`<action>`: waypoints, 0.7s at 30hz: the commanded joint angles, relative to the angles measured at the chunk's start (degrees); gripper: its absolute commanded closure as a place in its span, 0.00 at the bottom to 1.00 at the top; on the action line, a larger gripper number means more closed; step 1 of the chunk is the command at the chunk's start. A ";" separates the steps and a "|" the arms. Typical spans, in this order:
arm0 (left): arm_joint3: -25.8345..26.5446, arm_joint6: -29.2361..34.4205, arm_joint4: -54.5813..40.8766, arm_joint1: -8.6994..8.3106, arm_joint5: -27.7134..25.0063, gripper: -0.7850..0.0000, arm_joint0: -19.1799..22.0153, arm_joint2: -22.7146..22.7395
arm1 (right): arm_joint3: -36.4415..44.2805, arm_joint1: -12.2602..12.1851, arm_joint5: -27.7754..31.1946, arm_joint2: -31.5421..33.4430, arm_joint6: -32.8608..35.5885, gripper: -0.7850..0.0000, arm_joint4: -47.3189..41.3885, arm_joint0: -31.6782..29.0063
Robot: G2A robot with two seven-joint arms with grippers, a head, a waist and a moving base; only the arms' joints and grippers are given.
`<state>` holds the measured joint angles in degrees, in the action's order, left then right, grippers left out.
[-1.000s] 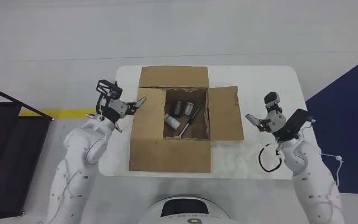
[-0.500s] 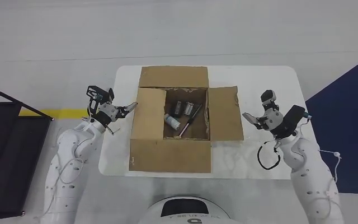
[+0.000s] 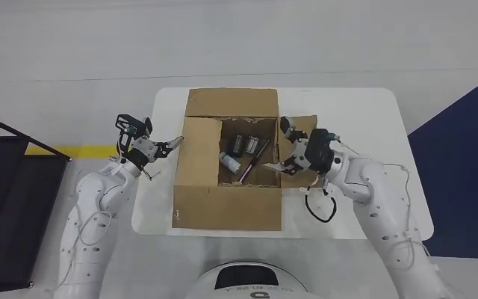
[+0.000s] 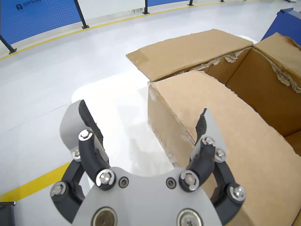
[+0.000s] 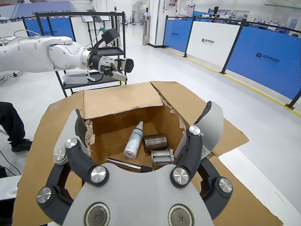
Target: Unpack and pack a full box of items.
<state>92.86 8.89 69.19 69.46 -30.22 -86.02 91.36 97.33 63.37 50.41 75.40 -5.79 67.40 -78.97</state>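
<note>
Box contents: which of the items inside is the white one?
The spray bottle, lying on its side. The smooth cylinder, the ribbed cylinder and the thin rod next to it all look like grey metal.

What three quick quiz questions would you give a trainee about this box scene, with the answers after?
1. True or false: the open brown cardboard box holds a white plastic spray bottle.
2. Multiple choice: the right gripper is (A) open, above the box; (B) shut on the bottle; (C) resting on the bare table.
3. Fill in: the number of dark metal cylinders lying in the box is ___.

Key: 1 true. 2 A. 3 two.
</note>
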 commanded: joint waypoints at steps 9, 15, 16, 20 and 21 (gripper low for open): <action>0.00 0.00 0.00 0.00 0.00 0.00 0.00 0.00 | -0.76 1.19 -3.82 -8.67 11.91 0.00 2.99 6.33; 0.00 0.00 0.00 0.00 0.00 0.00 0.00 0.00 | -5.48 4.17 -17.58 -20.34 22.02 0.00 8.88 15.09; 0.00 0.00 0.00 0.00 0.00 0.00 0.00 0.00 | -6.23 4.58 -18.17 -21.86 22.72 0.00 9.34 16.01; 0.00 0.00 0.00 0.00 0.00 0.00 0.00 0.00 | -8.86 5.92 -20.41 -26.68 25.86 0.00 12.62 18.99; 0.00 0.00 0.00 0.00 0.00 0.00 0.00 0.00 | -9.45 6.22 -20.65 -27.75 26.93 0.00 13.62 19.73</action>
<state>92.86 8.89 69.19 69.46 -30.22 -86.02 91.36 88.54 69.27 30.00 48.95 19.97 79.94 -60.03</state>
